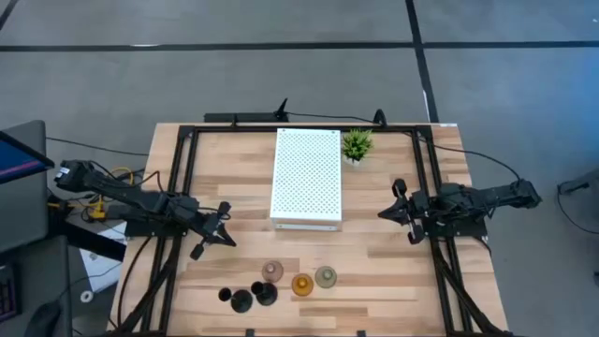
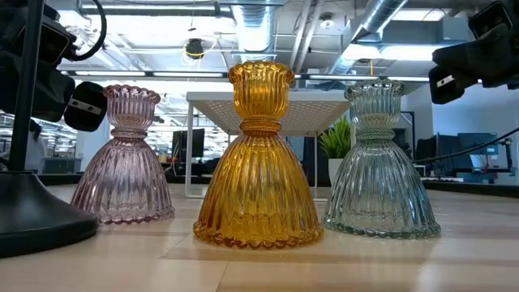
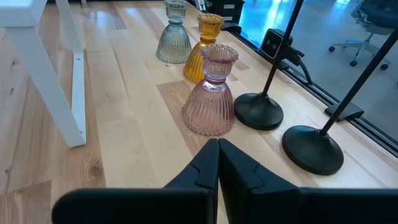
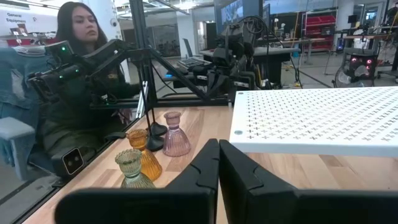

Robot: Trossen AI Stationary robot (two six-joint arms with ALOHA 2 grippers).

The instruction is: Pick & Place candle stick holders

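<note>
Left gripper (image 1: 221, 236): fingers together, nothing held, hovering over the tabletop (image 1: 234, 271) at about 9 o'clock from table centre, pointing toward 4 o'clock at the holder group. Right gripper (image 1: 400, 213): fingers together, nothing held, at about 3 o'clock, pointing toward 9 o'clock at the white perforated stand (image 1: 307, 178).

Holders: all five stand upright, long axes vertical, cups up, clustered near the tabletop's 6 o'clock edge.
- Pink glass holder (image 1: 272, 271): nearest the centre of the group, at 4 o'clock from the left gripper.
- Amber glass holder (image 1: 301, 285): just beside the pink one, at its 4 o'clock.
- Grey-green glass holder (image 1: 326, 276): just beside the amber one, at its 2 o'clock.
- Two black holders (image 1: 253, 296): round bases side by side at 8 o'clock from the pink one, thin stems upright; the right-hand base sits close to the pink holder's foot.

In the low view the three glass holders stand apart with gaps between them, amber (image 2: 258, 162) closest to the camera.

Room: bare wood lies between the left gripper and the pink holder, and between the group and the white stand at 12 o'clock. The small green plant (image 1: 357, 144) sits at 1 o'clock, beside the stand's far corner. Dark frame rails (image 1: 182, 187) run along both sides of the tabletop.

A seated person (image 4: 78, 56) shows beyond the tabletop in the right wrist view.
</note>
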